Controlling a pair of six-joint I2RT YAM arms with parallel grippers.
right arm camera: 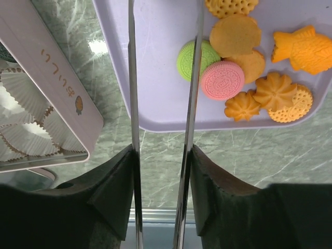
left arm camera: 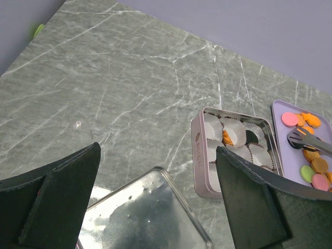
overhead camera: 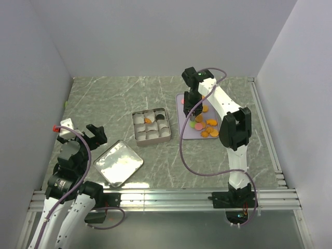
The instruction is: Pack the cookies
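Many cookies (right arm camera: pixel 235 35), right end effector (right arm camera: pixel 161 171) clamping tongs (right arm camera: pixel 132 78), left end effector (left arm camera: pixel 158 150) wide open, Japanese-lettered tin (right arm camera: pixel 57 78)

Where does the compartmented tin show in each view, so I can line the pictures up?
Top external: compartmented tin at centre, left of the lavender tray.
Left wrist: tin right of centre, tray further right.
Right wrist: tin at left edge, left of the tongs; tray right.
Shared landmark: the lavender tray beside it.
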